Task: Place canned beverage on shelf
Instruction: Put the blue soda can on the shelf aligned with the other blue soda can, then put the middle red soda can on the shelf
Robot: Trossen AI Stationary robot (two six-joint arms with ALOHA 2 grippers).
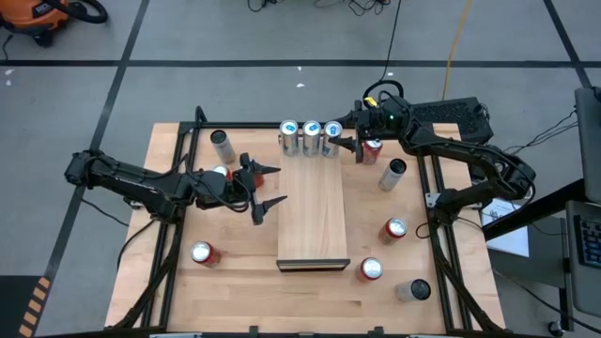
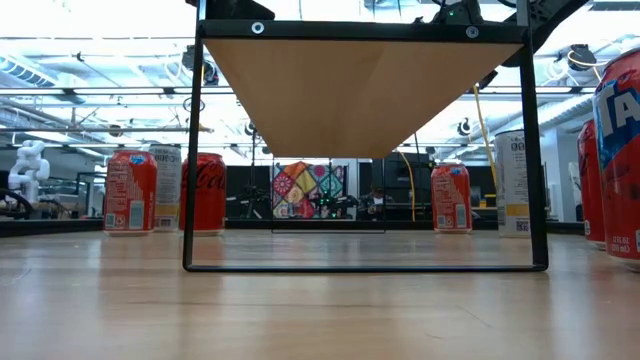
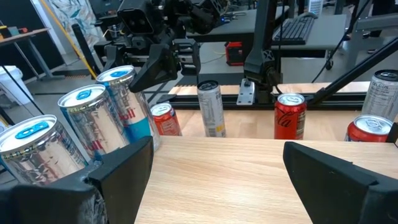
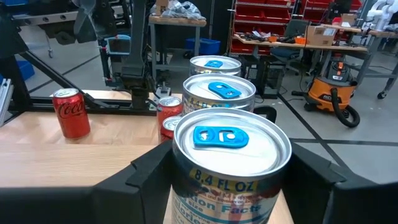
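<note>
The right end effector (image 1: 344, 141) is around the third silver can (image 1: 332, 139) at the shelf's (image 1: 313, 221) far end, lining it beside two others, while the left end effector (image 1: 270, 188) is waiting wide open at the shelf's side.

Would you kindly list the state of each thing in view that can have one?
Shelf: three silver cans upright at its far end.
Third silver can: between the right gripper's fingers.
Right gripper: around that can.
Left gripper: open, empty, beside the shelf.
Red cans: upright on the table.
</note>
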